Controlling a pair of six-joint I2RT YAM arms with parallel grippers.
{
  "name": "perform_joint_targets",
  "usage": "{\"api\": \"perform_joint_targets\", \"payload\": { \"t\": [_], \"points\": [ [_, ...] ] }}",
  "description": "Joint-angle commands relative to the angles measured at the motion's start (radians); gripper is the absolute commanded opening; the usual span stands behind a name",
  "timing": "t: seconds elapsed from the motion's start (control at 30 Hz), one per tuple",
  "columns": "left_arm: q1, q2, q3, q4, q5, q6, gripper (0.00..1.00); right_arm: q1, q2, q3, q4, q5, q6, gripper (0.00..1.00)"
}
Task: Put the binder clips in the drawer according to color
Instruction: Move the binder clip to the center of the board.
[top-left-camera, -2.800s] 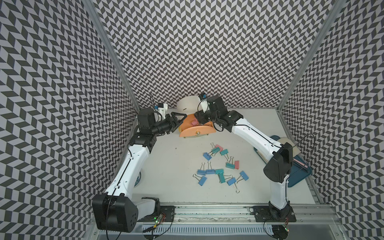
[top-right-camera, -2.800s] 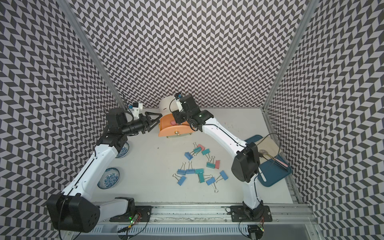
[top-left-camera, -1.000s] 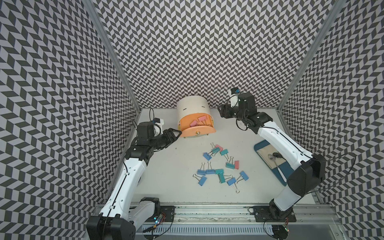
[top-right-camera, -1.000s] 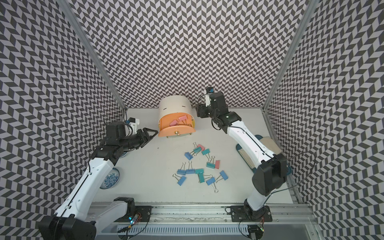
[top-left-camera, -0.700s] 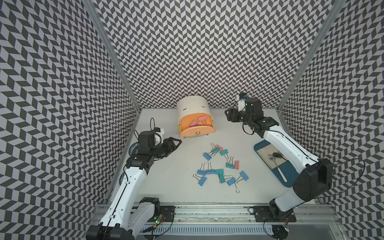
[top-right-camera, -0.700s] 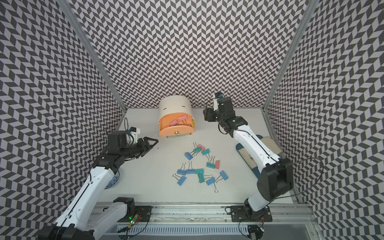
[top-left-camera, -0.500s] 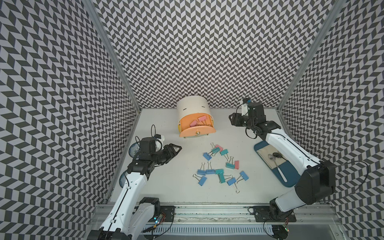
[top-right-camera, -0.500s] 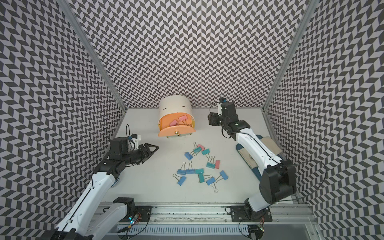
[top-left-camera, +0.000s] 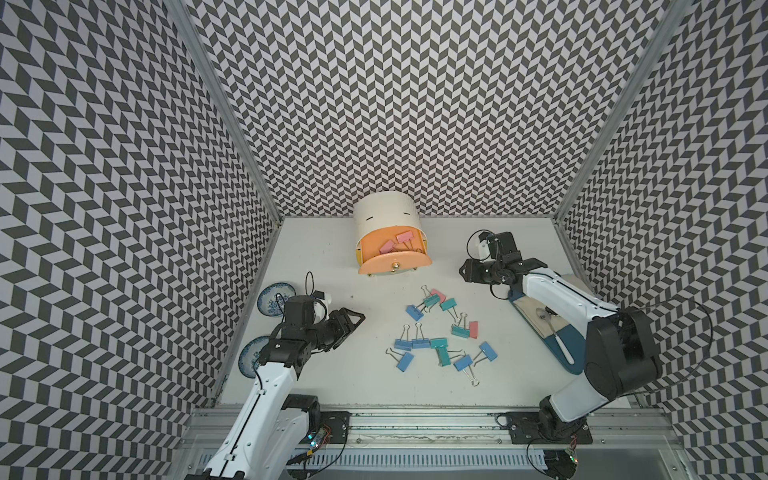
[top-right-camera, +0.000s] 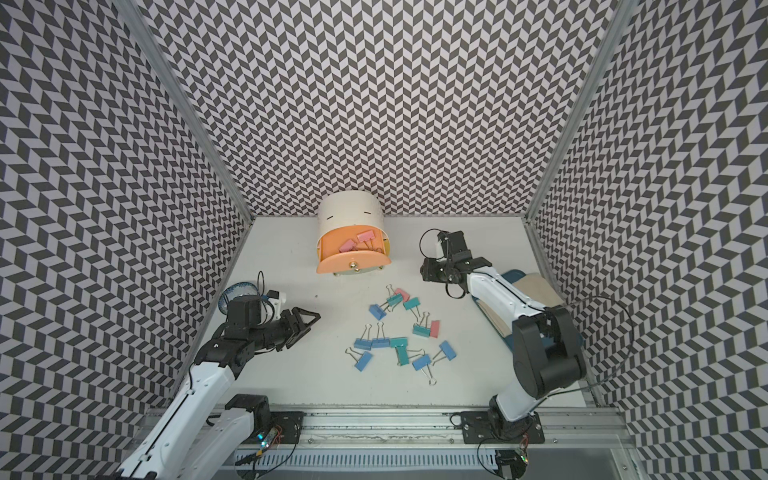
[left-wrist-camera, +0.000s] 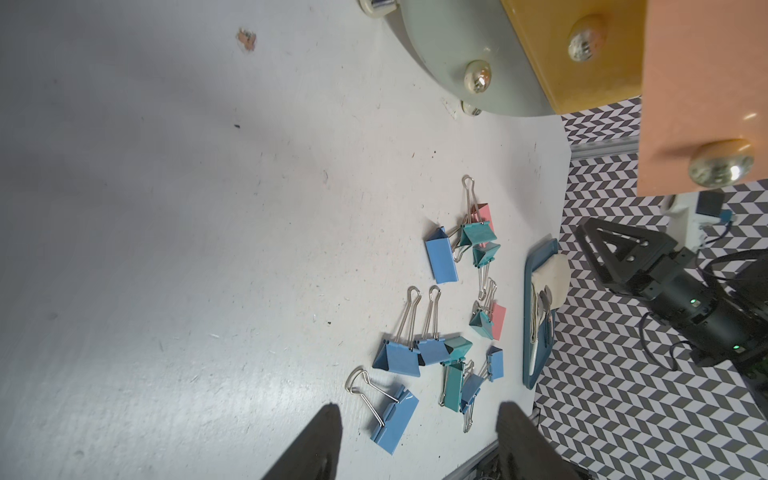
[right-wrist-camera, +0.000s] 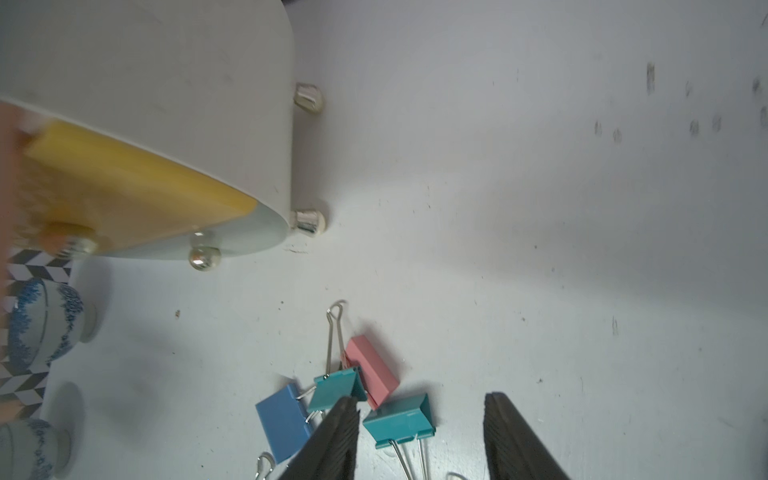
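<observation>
Binder clips (top-left-camera: 440, 332): loose cluster on the white table (top-left-camera: 332, 395), in front of the drawer cabinet (top-left-camera: 386, 216) and between the two arms. Bodies are blue, teal and pink; several touch or overlap, and the wire handles point in mixed directions. Two pink ones are on the table, one at the far end of the cluster (top-left-camera: 437, 295) and one at its right side (top-left-camera: 473, 329).

Peach top drawer (top-left-camera: 395, 266): pulled out, with pink clips (top-left-camera: 395, 243) lying inside. Exact count unclear. In the left wrist view the yellow drawer (left-wrist-camera: 582, 75) and pale grey drawer (left-wrist-camera: 478, 62) sit further back than the peach front.

Left gripper (top-left-camera: 355, 322): low over the table, left of the cluster, near it but not touching. Jaws apart, nothing between them; a blue clip (left-wrist-camera: 392, 419) shows in the gap in the wrist view.

Right gripper (top-left-camera: 464, 272): right of the cabinet, beyond the far end of the cluster. Jaws apart and empty. A teal clip (right-wrist-camera: 399, 422) is seen between the fingers (right-wrist-camera: 332, 436), not gripped.

Periphery: two blue-patterned bowls (top-left-camera: 276, 299) by the left wall. A blue tray (top-left-camera: 565, 353) with a spoon (top-left-camera: 548, 324) lies under the right arm
</observation>
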Motion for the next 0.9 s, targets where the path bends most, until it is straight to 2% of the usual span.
{"api": "perform_joint_targets", "payload": {
  "t": [0.0, 0.37, 0.63, 0.87],
  "points": [
    [0.007, -0.017, -0.027, 0.032, 0.029, -0.01, 0.63, -0.004, 0.013, -0.042, 0.01, -0.027, 0.001, 0.52],
    [0.007, -0.014, -0.039, 0.05, 0.033, -0.019, 0.64, 0.008, -0.065, -0.197, 0.028, -0.124, 0.015, 0.51],
    [0.005, -0.009, -0.036, 0.061, 0.038, -0.025, 0.64, 0.058, -0.181, -0.272, -0.016, -0.148, 0.016, 0.54],
    [0.005, -0.001, -0.023, 0.064, 0.038, -0.024, 0.64, 0.124, -0.214, -0.341, -0.01, -0.153, 0.045, 0.55]
  ]
}}
